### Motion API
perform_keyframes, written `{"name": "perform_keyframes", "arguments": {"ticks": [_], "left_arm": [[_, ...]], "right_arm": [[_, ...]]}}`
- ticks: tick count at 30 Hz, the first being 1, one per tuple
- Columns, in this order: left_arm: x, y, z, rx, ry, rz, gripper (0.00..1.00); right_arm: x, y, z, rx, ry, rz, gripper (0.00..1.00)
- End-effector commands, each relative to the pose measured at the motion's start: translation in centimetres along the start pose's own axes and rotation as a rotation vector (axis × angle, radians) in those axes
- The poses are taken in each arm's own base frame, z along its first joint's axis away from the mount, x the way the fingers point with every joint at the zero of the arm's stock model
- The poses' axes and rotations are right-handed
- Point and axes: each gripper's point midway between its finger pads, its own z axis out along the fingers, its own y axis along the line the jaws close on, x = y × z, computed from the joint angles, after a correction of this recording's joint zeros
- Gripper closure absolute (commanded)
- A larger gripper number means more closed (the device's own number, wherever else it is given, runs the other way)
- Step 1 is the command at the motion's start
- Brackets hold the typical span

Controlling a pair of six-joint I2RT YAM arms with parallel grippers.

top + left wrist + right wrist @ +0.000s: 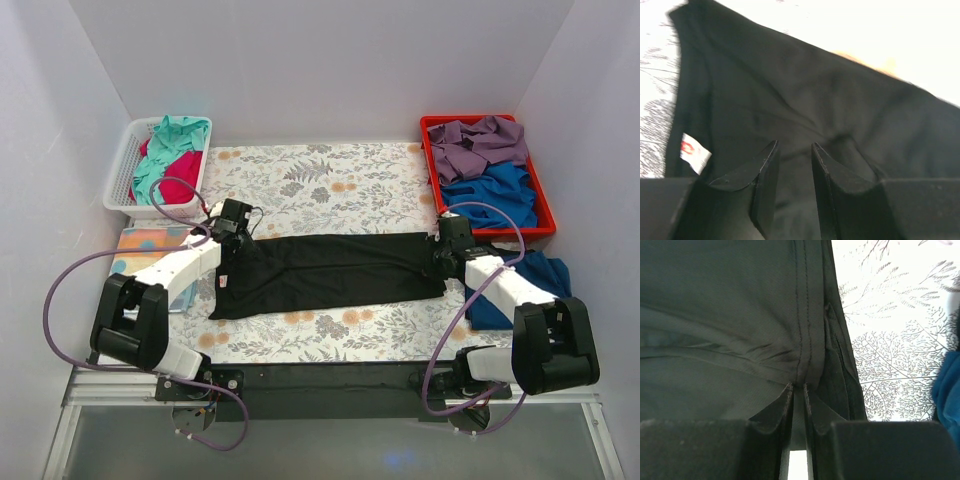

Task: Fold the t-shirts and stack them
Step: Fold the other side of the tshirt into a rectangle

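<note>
Black pair of trousers (330,272) lies flat; right gripper (797,385) pinches its hem, left gripper (794,144) part-spread over it, grip unclear.

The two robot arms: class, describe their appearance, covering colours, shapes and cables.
The left arm and right arm look alike: white casings on the links and bulky black joint housings. A purple cable loops alongside each. The left end effector and right end effector are black, each with two wedge-shaped fingers tapering to thin tips.

Bright even light; wrist views soft, table sheet (890,35) glaring white.
</note>
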Motion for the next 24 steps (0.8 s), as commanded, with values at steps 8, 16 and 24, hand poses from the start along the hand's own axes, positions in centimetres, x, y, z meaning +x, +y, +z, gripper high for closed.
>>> {"name": "perform_keyframes", "arguments": {"ticks": [8,16,24], "left_arm": [[3.4,-3.3,-1.3,0.177,0.054,0.137,0.69],[2.1,-4.6,0.7,0.181,0.000,0.136,0.69],[2.1,-5.3,1.7,0.177,0.013,0.151,0.68]], "right_arm": [[0.2,0.1,-0.8,-0.009,-0.014,0.010,0.82],[0.0,0.1,-0.9,-0.010,-0.020,0.003,0.82],[0.2,-0.1,-0.7,0.000,-0.013,-0.002,0.82]]}}
